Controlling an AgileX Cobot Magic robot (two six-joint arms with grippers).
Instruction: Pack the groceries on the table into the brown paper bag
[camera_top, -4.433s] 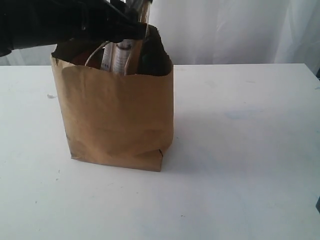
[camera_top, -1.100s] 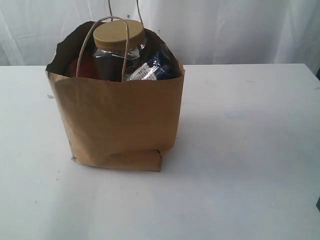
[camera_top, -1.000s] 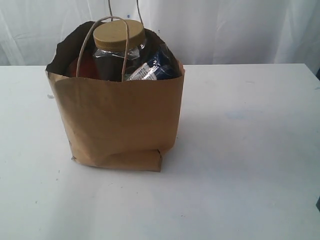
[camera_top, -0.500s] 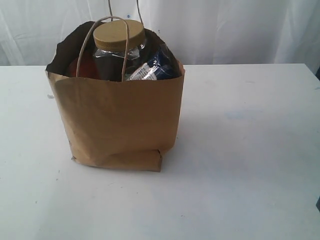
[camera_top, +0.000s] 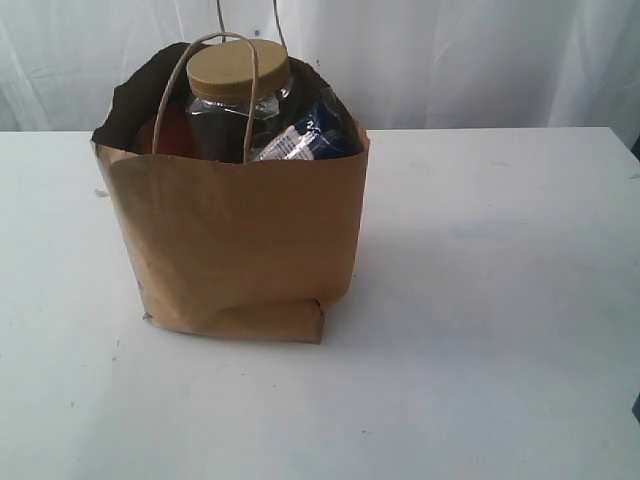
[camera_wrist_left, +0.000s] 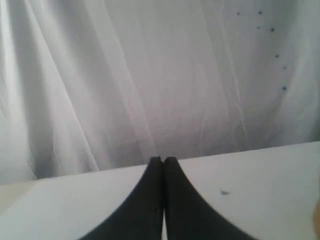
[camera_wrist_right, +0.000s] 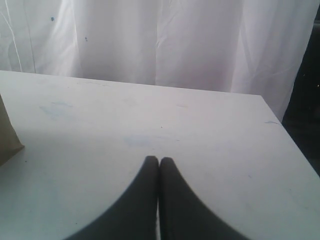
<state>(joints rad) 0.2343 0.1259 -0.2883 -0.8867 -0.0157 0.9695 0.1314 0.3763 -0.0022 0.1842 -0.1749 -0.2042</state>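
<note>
- Your bag (camera_top: 235, 240) stands toward the table's (camera_top: 480, 300) left edge, with the jar (camera_top: 238, 90) poking out the top.
- Left gripper (camera_wrist_left: 163, 160) and right gripper (camera_wrist_right: 159, 160): both pressed together, empty.
- Packing looks finished; your next move is simply to stop.

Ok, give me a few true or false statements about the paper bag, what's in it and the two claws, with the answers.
1. The tall kraft-brown paper bag stands upright on the flat white tabletop. True.
2. The gold-lidded clear jar pokes up above the bag's rim. True.
3. The blue-white packet lies on the tabletop beside the bag. False: it sits inside the bag, next to the jar.
4. The left claw is shut. True.
5. The right claw grips one of the bag's loop handles. False: it is shut on nothing, apart from the bag.
</note>
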